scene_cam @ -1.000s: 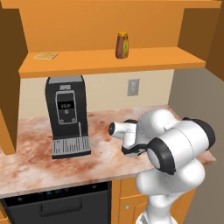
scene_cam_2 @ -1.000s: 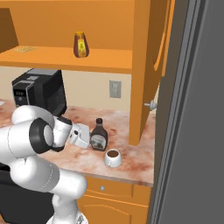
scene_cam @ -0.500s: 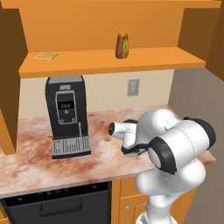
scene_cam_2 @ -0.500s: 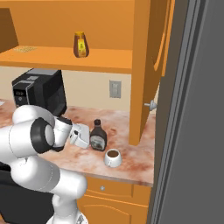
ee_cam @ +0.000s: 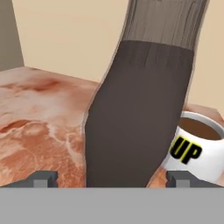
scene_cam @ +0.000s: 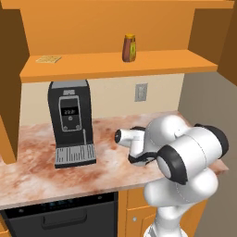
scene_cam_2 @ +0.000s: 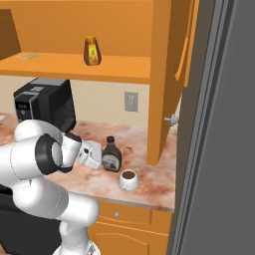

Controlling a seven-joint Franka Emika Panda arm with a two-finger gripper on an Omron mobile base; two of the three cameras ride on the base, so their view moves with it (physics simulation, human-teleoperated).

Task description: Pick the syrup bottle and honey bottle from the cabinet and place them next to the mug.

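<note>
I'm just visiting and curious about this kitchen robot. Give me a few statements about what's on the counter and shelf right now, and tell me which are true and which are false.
1. The syrup bottle stands upright on the counter beside the mug. True.
2. The honey bottle lies on the counter next to the mug. False: it stands on the cabinet shelf.
3. The mug is empty. False: it holds dark brown liquid.
4. The gripper has its fingertips spread on either side of the syrup bottle, apart from it. True.
5. A black coffee machine stands on the counter under the shelf. True.
6. The syrup bottle has a red cap. False: its cap is black.
</note>
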